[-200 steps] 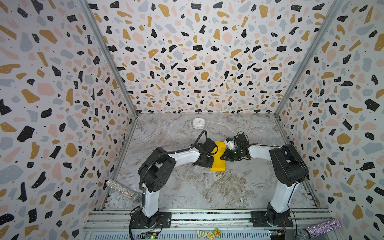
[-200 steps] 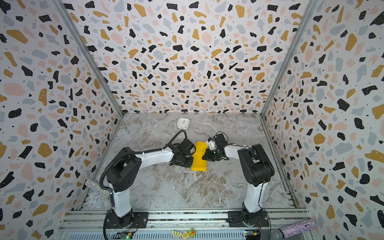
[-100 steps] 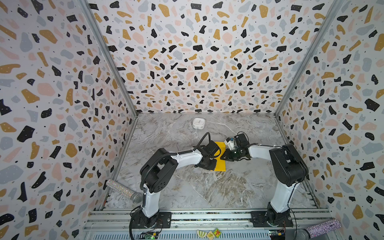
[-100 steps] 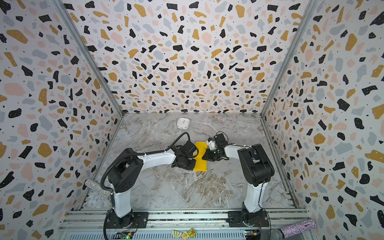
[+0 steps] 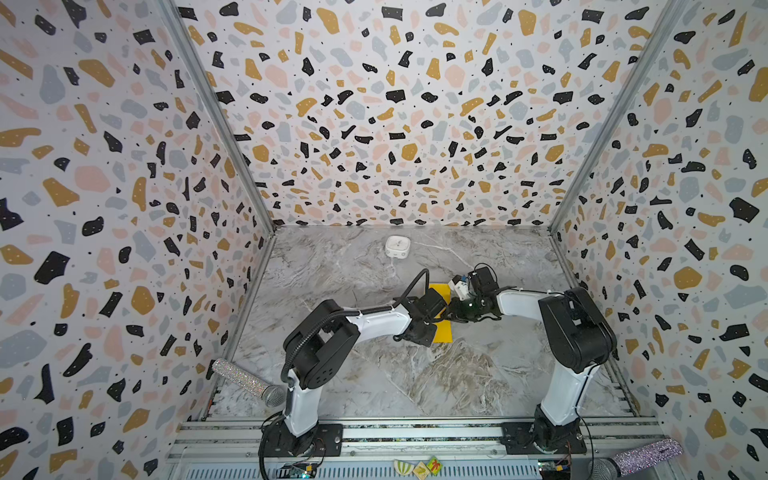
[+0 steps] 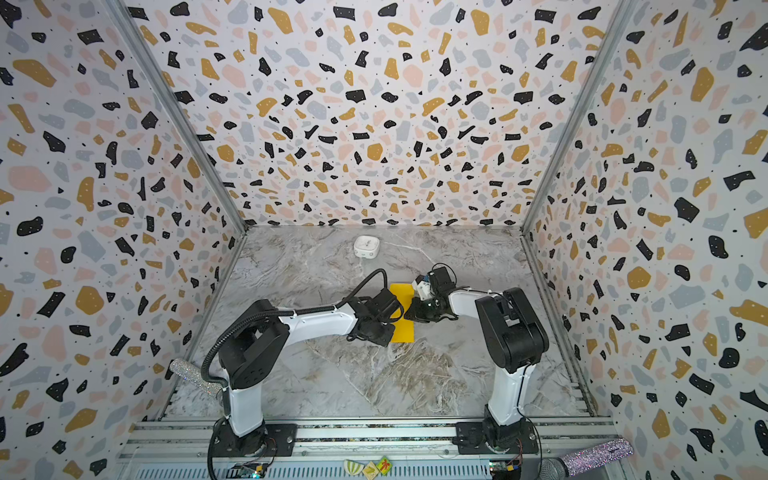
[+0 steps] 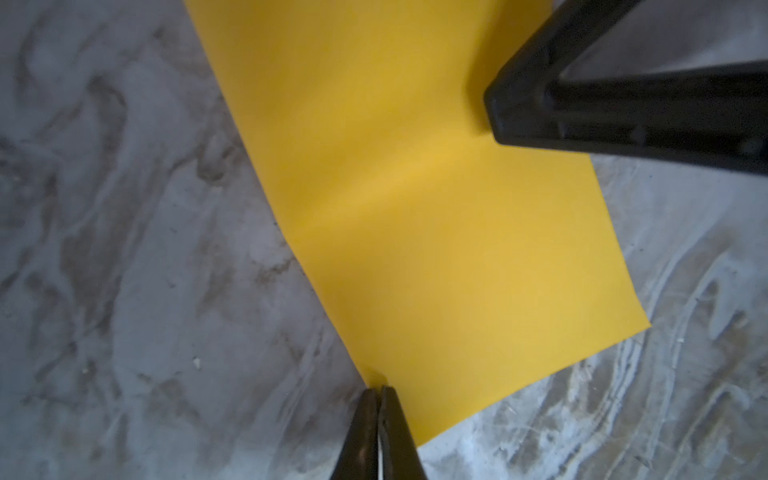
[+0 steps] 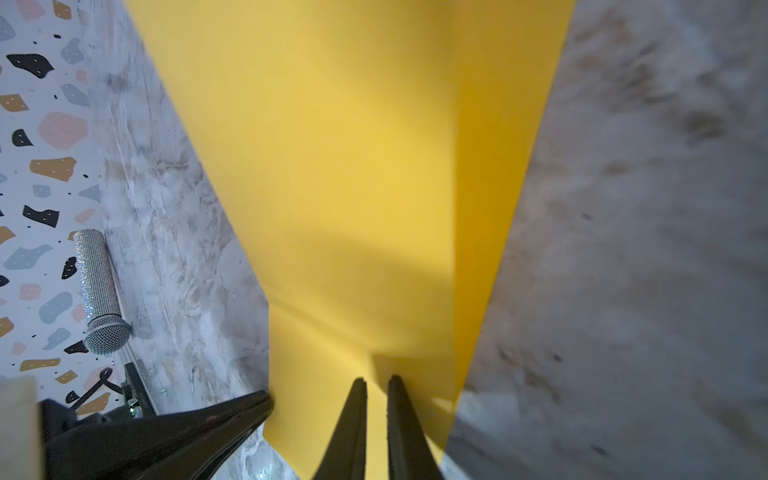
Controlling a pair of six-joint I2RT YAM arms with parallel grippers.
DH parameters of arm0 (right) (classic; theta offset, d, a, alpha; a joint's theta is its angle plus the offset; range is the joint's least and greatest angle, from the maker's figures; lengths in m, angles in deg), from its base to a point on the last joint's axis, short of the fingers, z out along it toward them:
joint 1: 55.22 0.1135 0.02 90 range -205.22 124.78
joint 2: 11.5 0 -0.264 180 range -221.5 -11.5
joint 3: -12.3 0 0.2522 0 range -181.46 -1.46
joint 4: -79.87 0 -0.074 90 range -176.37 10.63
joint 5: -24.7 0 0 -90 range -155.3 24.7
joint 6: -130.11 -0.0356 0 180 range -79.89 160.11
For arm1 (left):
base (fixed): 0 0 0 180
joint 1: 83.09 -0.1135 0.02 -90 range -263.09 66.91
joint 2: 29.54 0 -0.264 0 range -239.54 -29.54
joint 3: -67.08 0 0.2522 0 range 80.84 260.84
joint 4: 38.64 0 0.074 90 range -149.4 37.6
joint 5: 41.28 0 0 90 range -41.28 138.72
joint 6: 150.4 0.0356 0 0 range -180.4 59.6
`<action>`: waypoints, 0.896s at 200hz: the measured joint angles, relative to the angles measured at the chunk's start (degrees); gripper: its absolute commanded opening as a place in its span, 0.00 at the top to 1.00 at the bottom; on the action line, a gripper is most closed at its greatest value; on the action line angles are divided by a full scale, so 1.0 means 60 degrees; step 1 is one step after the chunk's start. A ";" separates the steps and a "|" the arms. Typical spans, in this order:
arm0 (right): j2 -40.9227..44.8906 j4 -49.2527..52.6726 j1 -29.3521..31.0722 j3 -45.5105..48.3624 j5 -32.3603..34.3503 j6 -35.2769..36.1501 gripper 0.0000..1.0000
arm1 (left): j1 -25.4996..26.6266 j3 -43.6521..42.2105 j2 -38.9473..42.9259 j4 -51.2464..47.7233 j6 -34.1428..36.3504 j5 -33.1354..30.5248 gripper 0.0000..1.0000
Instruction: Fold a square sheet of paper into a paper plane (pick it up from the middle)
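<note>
With the left fingers (image 7: 365, 432) pinched together on the edge of the square sheet of paper (image 7: 436, 232), already folded over on the surface (image 7: 124, 249) ahead of them, and the right fingers (image 8: 353, 428) slightly apart, tips seemingly down on the sheet's opposite edge, treat the right pair as anchor and the left pair as mover. Keep the closed left fingertips down and slide them along the folded edge to press the crease. Avoid hard tugs, likely to tear or drag such thin paper from under the right tips.
</note>
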 measured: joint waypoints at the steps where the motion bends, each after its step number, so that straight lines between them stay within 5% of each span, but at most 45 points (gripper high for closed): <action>1: 0.0000 0.0000 0.0000 0.0000 0.0000 0.0000 0.85 | 0.0004 0.0000 0.0000 0.0000 0.0004 -0.0011 0.91; 115: 0.0011 -0.0004 0.0055 0.0000 0.0044 0.0004 0.86 | 0.0342 -0.0375 0.0521 -0.0739 0.0353 -0.0208 0.87; 179: 0.0353 -0.0634 0.0882 0.0492 0.0627 0.0109 0.86 | -0.0907 -0.0903 0.2371 0.0073 -0.0135 0.0157 0.85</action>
